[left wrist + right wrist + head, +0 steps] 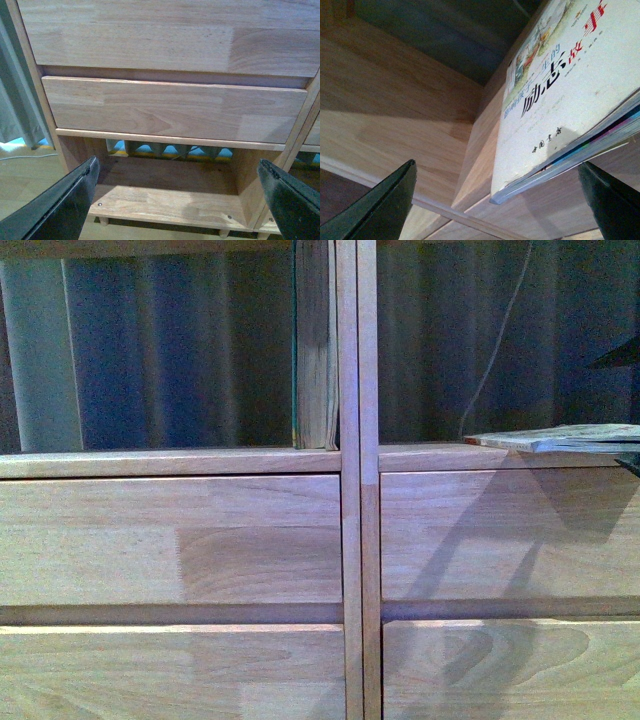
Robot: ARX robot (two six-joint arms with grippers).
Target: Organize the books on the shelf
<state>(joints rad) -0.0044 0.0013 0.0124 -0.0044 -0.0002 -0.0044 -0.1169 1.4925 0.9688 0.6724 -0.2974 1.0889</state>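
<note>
Curtain [180, 350] backdrop, dim, bluish cast. Shelf [350, 540] fills the front view: two open bays over drawers [170, 540].

Thick book [315, 350] sits at 12 o'clock, upright, tight against the centre divider in the left bay, yellowed page edges facing you. Looks placed. Paperback [560, 438] is at 3 o'clock, lying flat on the right bay's board, one edge poking out past the front lip.

Right gripper [496, 167]: jaws spread wide, paperback's overhanging corner between them, not clamped. Left gripper [177, 165]: jaws wide apart, nothing held, aimed at the lower drawer and bottom bay, well apart from both books.

Handling, my read:
- Paperback is thin and light. It will flop and sag if you pinch only a corner.
- Cover looks glossy, so expect slip.
- Take a deep bite along the overhanging edge. Favour the spine side for stiffness, though you can't tell from these views which edge that is.
- Standing it upright likely needs a slow rotate, or the pages fan.
</note>
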